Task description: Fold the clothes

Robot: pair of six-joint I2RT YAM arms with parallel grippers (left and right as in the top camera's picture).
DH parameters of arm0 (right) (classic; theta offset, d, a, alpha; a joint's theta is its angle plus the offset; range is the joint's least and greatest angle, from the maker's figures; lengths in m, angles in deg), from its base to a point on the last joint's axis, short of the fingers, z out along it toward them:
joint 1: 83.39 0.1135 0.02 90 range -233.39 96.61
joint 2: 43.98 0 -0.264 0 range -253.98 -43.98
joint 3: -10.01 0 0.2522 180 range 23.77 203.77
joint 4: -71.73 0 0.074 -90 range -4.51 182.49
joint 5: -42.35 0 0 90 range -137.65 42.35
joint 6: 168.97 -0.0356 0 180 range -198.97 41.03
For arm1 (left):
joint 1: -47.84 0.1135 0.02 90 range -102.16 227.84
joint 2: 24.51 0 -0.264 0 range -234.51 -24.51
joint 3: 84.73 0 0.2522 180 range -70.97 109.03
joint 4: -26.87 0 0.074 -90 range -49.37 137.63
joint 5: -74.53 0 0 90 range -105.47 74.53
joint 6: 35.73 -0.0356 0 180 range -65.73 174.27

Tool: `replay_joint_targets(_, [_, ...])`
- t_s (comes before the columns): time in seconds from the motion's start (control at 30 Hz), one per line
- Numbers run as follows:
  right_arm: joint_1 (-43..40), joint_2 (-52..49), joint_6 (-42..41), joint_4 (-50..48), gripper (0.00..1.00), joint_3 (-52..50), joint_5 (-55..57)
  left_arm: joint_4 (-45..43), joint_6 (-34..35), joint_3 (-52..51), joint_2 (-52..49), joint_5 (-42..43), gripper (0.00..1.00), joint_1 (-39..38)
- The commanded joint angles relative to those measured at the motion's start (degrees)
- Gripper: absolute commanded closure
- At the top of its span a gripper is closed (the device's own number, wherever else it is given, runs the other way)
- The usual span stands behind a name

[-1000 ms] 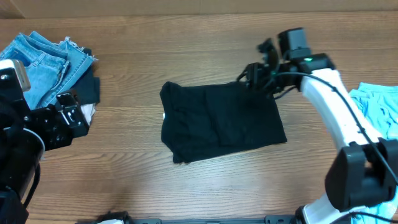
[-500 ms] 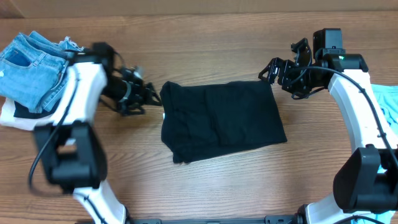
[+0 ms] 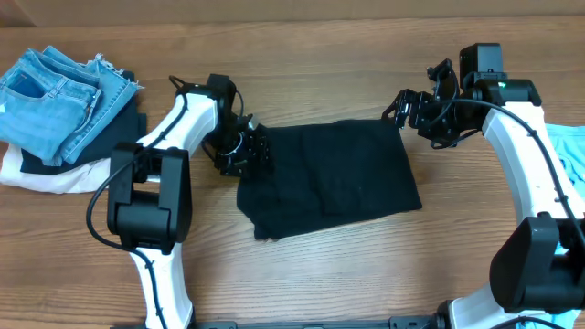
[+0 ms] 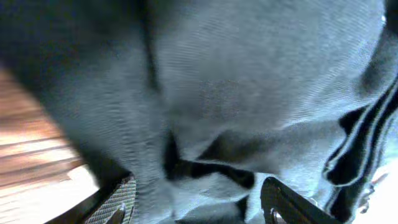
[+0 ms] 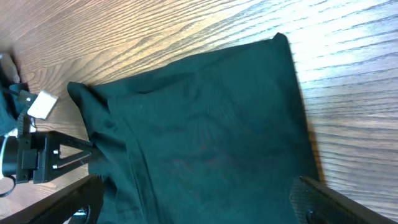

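Garment [image 3: 329, 178] lies mid-frame; left tool [image 3: 245, 151] gapes over its left edge, right tool [image 3: 405, 107] gapes empty by the upper-right corner; pinch both edges squarely before lifting.

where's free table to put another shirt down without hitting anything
The widest bare table is the back strip, above the black garment along the far edge. The front strip below it is free too. Crowded: the garment's ends, where the left gripper and right gripper sit, and the jeans corner.
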State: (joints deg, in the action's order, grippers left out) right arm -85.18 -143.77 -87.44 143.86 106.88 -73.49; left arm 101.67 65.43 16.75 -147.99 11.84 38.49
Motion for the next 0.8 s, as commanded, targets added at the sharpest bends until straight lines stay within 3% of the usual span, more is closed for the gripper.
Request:
replay_joint_targets(0.0, [0.0,1.7,1.1,0.1,0.0,1.4,0.8,0.2,-1.7,-0.3,7.0,-7.8,0.29,2.3])
replay_joint_targets(0.03, [0.0,1.7,1.1,0.1,0.0,1.4,0.8,0.3,-1.8,-0.4,7.4,-10.5,0.25,3.2])
replay_joint_targets(0.07, [0.0,1.7,1.1,0.3,0.0,1.4,0.8,-0.5,-2.1,-1.2,6.9,-11.9,0.12,3.6])
replay_joint_targets(0.1, [0.0,1.7,1.1,0.3,0.0,1.4,0.8,-1.5,-2.1,-2.3,6.4,-11.8,0.09,3.6])
replay_joint_targets(0.37, [0.0,1.7,1.1,0.9,0.0,1.4,0.8,-19.6,1.8,-22.6,4.7,4.4,0.14,2.0])
replay_joint_targets(0.57, [0.0,1.7,1.1,0.9,0.0,1.4,0.8,-22.4,5.6,-23.0,4.7,2.1,0.18,-5.5])
replay_joint_targets(0.63, [0.0,1.7,1.1,1.0,0.0,1.4,0.8,-22.7,5.9,-23.0,4.7,2.1,0.38,-5.8])
replay_joint_targets(0.67, [0.0,1.7,1.1,1.0,0.0,1.4,0.8,-22.7,6.5,-23.0,4.7,2.1,0.55,-5.8])
replay_joint_targets(0.7, [0.0,1.7,1.1,1.0,0.0,1.4,0.8,-22.5,7.0,-23.0,4.7,2.2,0.81,-5.7])
replay_joint_targets(0.73, [0.0,1.7,1.0,1.0,0.0,1.4,0.8,-22.1,7.1,-23.0,4.8,2.3,0.92,-5.6])
replay_joint_targets(0.77, [0.0,1.7,1.1,1.0,0.0,1.4,0.8,-21.5,7.1,-22.9,5.0,2.3,0.96,-5.3])
